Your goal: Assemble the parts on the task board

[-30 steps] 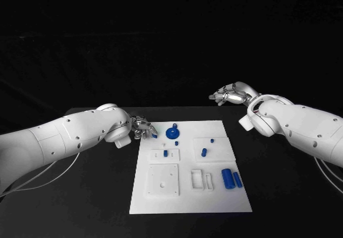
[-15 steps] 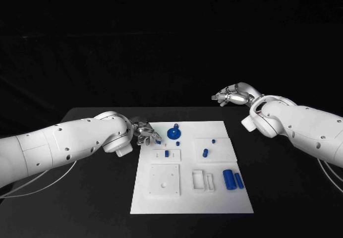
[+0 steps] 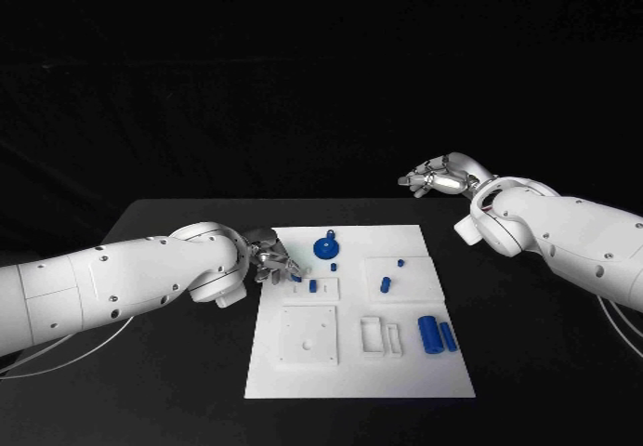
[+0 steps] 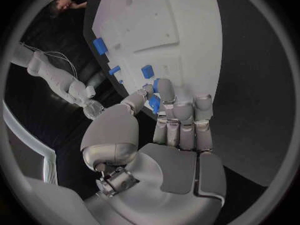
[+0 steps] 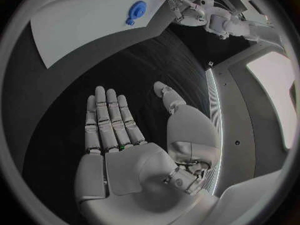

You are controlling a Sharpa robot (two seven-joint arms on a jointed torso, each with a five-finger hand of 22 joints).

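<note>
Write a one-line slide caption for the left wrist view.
Left robot hand pinches a small blue part between thumb and fingers at the edge of the white task board.

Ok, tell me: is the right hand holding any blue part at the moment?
No. In the right wrist view the right hand hangs part open in the air past the back edge of the black table, holding nothing.

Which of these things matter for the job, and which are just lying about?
In the job:
task board
round blue part
blue cylinders
small blue part pinched by the left hand

Just there:
black table
right hand, holding nothing
</note>
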